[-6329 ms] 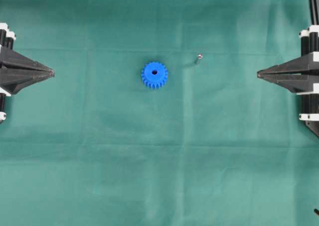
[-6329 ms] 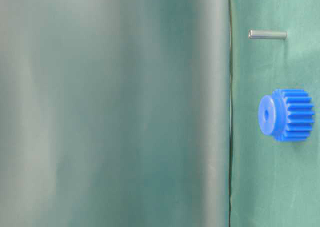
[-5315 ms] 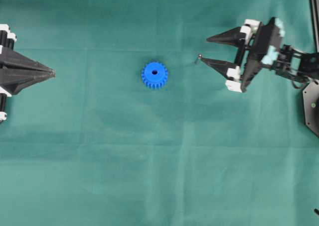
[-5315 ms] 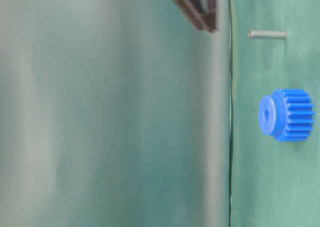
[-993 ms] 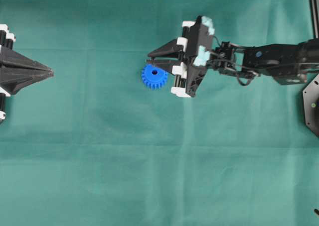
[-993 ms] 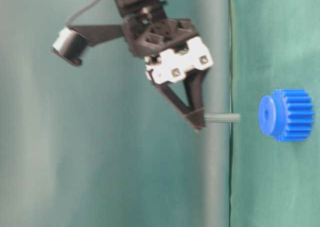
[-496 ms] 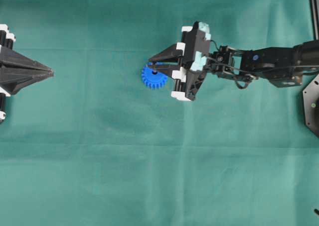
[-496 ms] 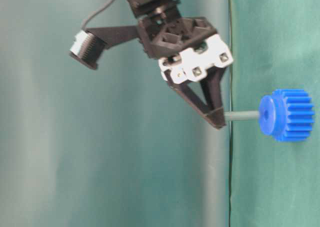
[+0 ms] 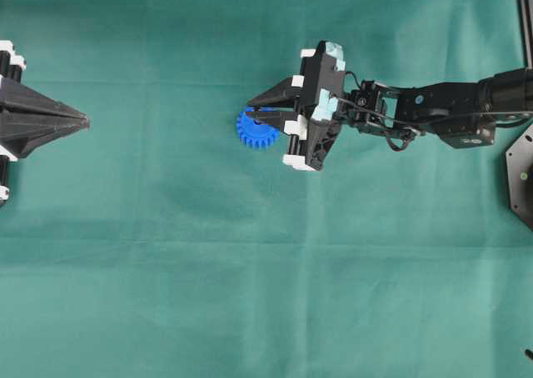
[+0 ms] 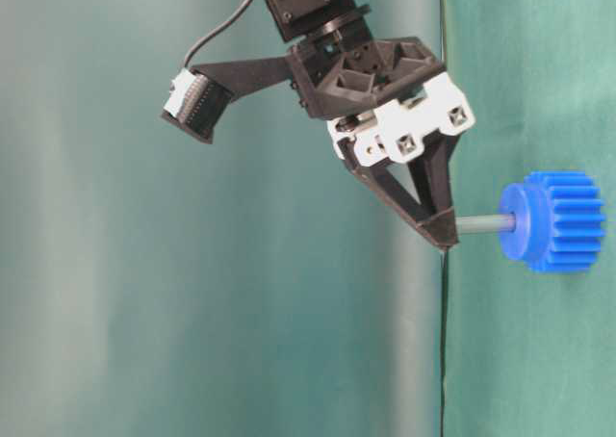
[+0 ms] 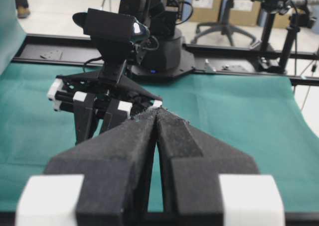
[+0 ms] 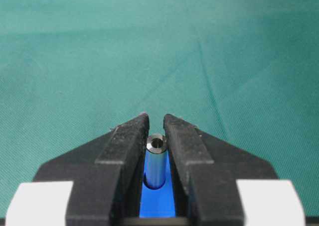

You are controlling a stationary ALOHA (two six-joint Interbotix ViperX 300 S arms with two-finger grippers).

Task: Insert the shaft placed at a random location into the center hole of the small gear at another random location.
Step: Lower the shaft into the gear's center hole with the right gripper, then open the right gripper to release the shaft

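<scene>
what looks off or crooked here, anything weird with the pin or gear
Nothing stands out. The right gripper is shut on the shaft, which runs straight into the hub of the small gear, in line with its axis. The gear sits flat on the green cloth. The left gripper is shut, far from the gear.

Center hole hidden by the shaft and right gripper.
</scene>
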